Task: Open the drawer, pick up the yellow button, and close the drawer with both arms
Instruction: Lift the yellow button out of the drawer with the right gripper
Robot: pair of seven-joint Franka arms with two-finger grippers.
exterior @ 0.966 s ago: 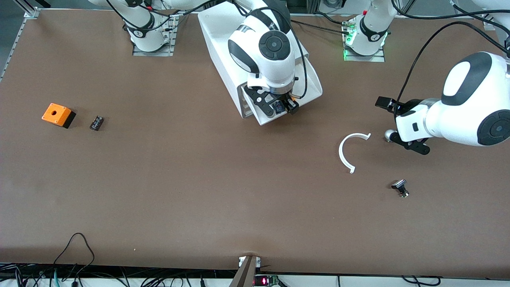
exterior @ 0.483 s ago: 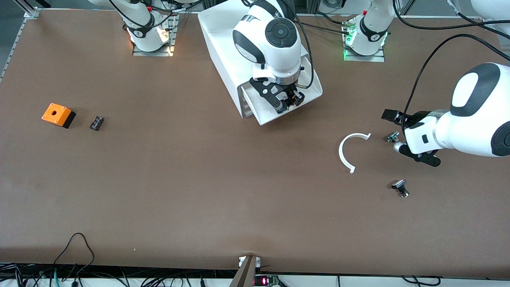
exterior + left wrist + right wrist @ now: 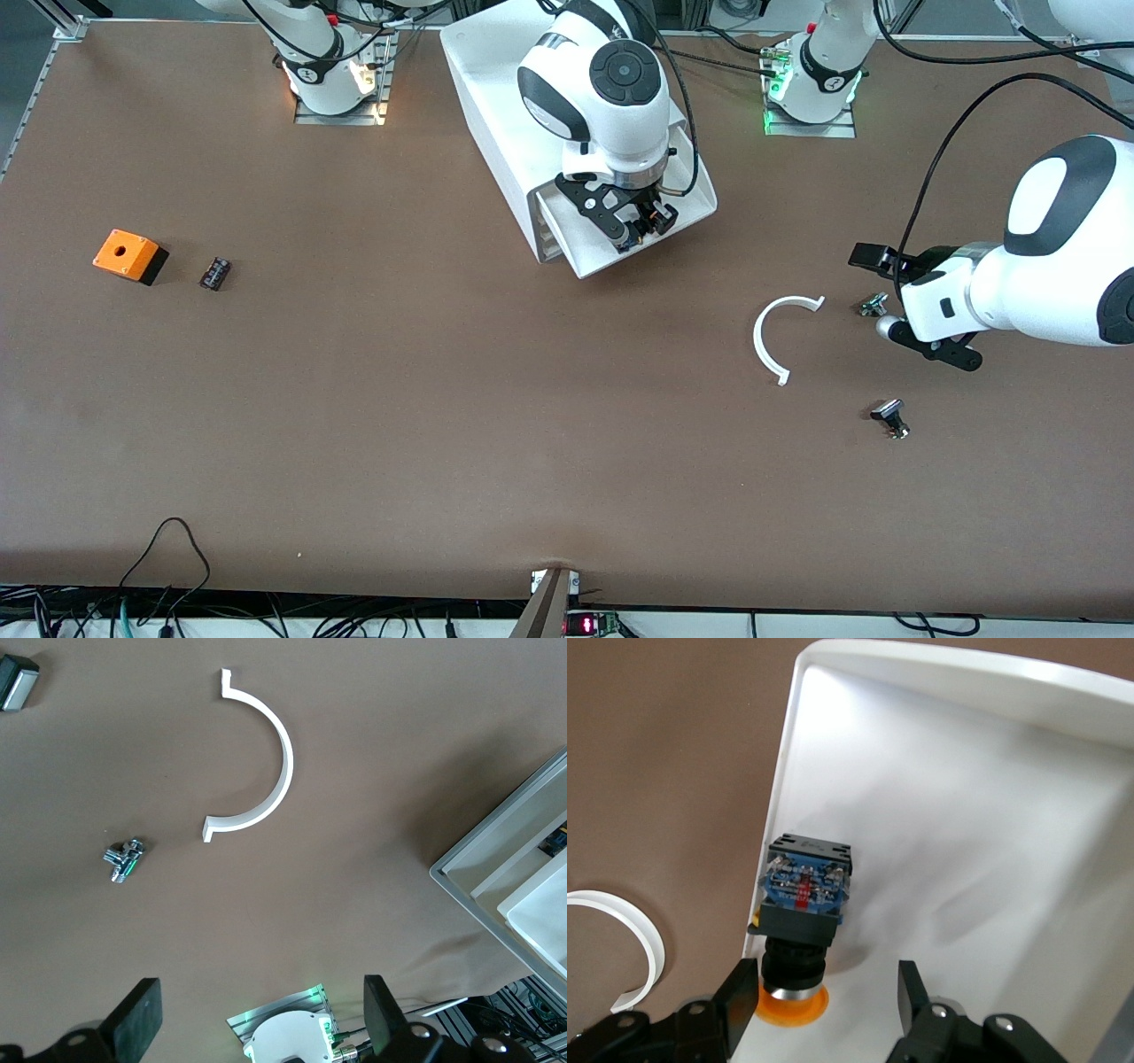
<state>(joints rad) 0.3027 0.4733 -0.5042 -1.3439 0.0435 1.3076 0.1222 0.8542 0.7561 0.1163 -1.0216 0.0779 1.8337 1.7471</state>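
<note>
Plainly, the small push button with orange-yellow cap and dark blocky body (image 3: 804,904) lies in the open white plastic top drawer (image 3: 966,815), against its side wall. The right gripper (image 3: 824,992) straddles it with jaws not yet clamped, so closing off-centre could tip or skid it. The left gripper (image 3: 261,1023) waits, spread and empty, over the table at the left arm's end.

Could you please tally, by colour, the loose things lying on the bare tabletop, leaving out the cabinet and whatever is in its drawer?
Orange: 1, the square box with a hole
White: 1, the curved half-ring
Black or silver small parts: 3
Total: 5
</note>
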